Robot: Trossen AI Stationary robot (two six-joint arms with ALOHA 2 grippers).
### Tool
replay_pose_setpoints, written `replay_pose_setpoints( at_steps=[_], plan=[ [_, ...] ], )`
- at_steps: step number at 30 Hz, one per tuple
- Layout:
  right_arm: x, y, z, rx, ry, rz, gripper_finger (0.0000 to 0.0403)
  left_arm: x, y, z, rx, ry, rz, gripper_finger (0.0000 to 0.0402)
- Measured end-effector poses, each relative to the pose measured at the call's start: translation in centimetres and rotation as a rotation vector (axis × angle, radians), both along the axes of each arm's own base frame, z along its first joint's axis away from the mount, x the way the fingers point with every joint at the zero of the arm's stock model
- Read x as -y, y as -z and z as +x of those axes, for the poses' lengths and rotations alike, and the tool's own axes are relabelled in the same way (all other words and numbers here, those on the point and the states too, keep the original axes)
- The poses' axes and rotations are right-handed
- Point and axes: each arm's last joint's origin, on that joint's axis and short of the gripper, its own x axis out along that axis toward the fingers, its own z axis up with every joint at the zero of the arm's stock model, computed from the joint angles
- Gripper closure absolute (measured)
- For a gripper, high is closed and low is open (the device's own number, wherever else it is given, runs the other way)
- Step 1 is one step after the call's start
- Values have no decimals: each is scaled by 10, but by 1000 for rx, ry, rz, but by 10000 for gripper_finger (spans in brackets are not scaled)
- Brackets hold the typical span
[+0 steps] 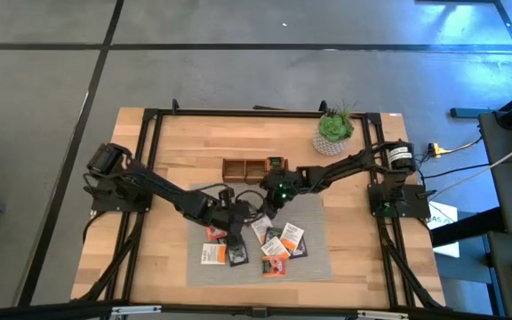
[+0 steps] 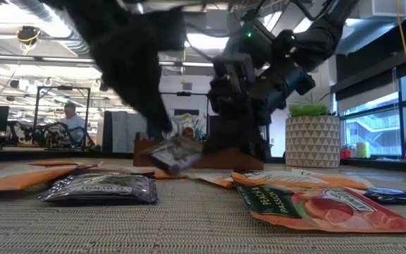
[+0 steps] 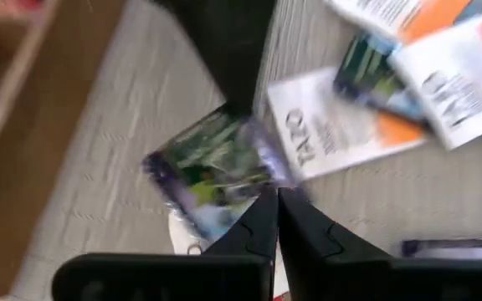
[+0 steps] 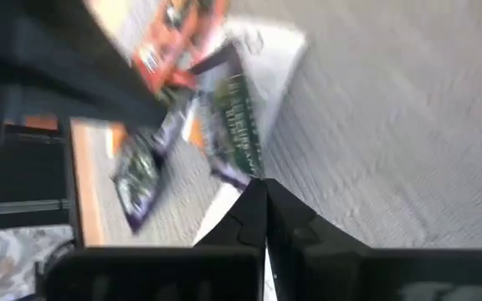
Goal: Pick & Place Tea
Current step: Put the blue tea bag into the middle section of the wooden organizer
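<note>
Several flat tea sachets [image 1: 278,244], orange, white and dark, lie scattered on a grey mat [image 1: 318,262]. Over the mat's far part my left gripper [image 3: 276,201] is shut on a green and purple sachet [image 3: 212,167], which also shows in the low view [image 2: 175,154]. Close beside it my right gripper [image 4: 262,188] is shut on the same sachet [image 4: 233,117]. The brown wooden tray [image 1: 252,169] stands just beyond the mat. My left gripper pinches one corner of the green and purple sachet [image 3: 253,188] between its two fingertips, slanting down from the table's left. The sachet hangs tilted, clear of the mat. My right gripper pinches the same sachet's edge [image 4: 249,171] between its fingertips, slanting down from the right.
A potted plant [image 1: 333,132] stands at the table's far right, behind the tray. An orange sachet [image 2: 323,204] and a black one [image 2: 101,189] lie at the mat's near side. The two grippers stand close together over the mat. A person sits in the room behind.
</note>
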Motion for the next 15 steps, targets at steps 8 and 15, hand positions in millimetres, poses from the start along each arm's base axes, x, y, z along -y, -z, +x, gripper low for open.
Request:
replay_pose_setpoints(
  at_steps=[8,15],
  plan=[
    [31,-63,-5,165,-34,-159,401,-7,-51,-16,147,-8,-26,395],
    [58,-122,1,51,-143,-438,402,-11,-70,-25,203,-25,-25,393]
  ],
)
